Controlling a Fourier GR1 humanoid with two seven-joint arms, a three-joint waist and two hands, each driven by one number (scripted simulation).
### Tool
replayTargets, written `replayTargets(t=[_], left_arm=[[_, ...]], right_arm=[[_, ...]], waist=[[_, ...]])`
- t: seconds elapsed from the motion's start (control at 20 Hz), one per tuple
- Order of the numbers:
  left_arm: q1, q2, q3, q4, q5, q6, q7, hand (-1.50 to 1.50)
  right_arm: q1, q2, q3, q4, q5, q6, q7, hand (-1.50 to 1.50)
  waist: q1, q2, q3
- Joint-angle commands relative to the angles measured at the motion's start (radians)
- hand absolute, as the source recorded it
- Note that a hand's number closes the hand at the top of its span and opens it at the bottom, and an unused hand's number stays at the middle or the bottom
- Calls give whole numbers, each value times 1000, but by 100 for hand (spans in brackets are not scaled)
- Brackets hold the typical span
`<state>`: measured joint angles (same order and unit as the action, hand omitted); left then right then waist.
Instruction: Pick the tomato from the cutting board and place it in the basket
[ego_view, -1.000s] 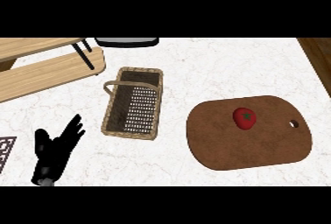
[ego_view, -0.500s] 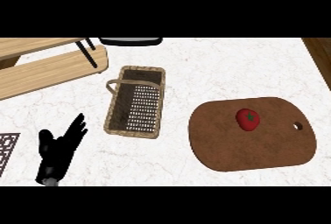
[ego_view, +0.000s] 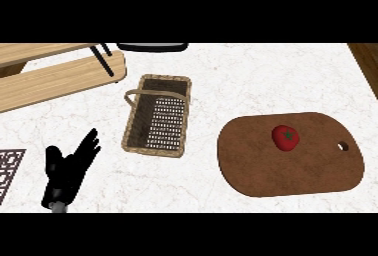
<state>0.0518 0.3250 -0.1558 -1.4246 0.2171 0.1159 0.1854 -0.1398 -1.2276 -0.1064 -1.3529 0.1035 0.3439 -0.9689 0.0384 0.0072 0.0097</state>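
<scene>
Red tomato (ego_view: 286, 137) sits on the board (ego_view: 288, 172), upper middle part, left of the hole, untouched. Basket (ego_view: 153, 150) is well apart to the left on the desk (ego_view: 251, 80). Left hand (ego_view: 68, 172) rests lower left, fingers spread wide, holding nothing; right hand not visible. Grasp not begun. Best approach: come down from above, curl round the tomato's sides, lift clear, then cross over the basket rim, avoiding the handle.

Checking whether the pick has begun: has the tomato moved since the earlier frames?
No. The tomato lies where it was on the cutting board, at the same spot left of the board's hole.
</scene>
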Motion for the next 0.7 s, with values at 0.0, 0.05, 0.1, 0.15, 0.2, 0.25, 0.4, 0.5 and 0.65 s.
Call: replayTargets(t=[0.0, 0.05, 0.1, 0.15, 0.2, 0.25, 0.4, 0.5, 0.65], left_arm=[[38, -1, -25, 31, -12, -6, 45, 0], [26, 18, 10, 30, 16, -12, 73, 0], [28, -6, -2, 82, 7, -22, 21, 0], [7, 2, -8, 78, -10, -7, 59, 0], [10, -6, -9, 68, -13, -6, 37, 0], [71, 8, -15, 12, -19, 0, 42, 0], [21, 20, 6, 68, -7, -25, 58, 0], [37, -13, -3, 59, -8, -6, 50, 0], [27, -6, 3, 40, -22, 1, 67, 0]], right_arm=[[-31, 27, 79, 65, 23, 85, -204, -150], [0, 44, 91, 50, 25, 65, -232, -150], [-51, 29, 94, 73, 9, 85, -213, -150], [-41, 46, 119, 82, 29, 59, -234, -150], [-48, 90, 153, 76, 42, 26, -223, -150], [-54, 95, 162, 19, 18, 40, -170, -150], [-121, 119, 201, 64, 31, 32, -170, -150], [-113, 162, 246, 63, 60, -8, -170, -150], [-184, 206, 286, 113, 113, -30, -124, -150]], waist=[[15, 7, -7], [-3, 3, -6], [7, 8, -8], [5, 9, -7], [8, 7, -7], [4, -2, -8], [7, 4, -8], [0, 2, -8], [-4, 0, -9]])
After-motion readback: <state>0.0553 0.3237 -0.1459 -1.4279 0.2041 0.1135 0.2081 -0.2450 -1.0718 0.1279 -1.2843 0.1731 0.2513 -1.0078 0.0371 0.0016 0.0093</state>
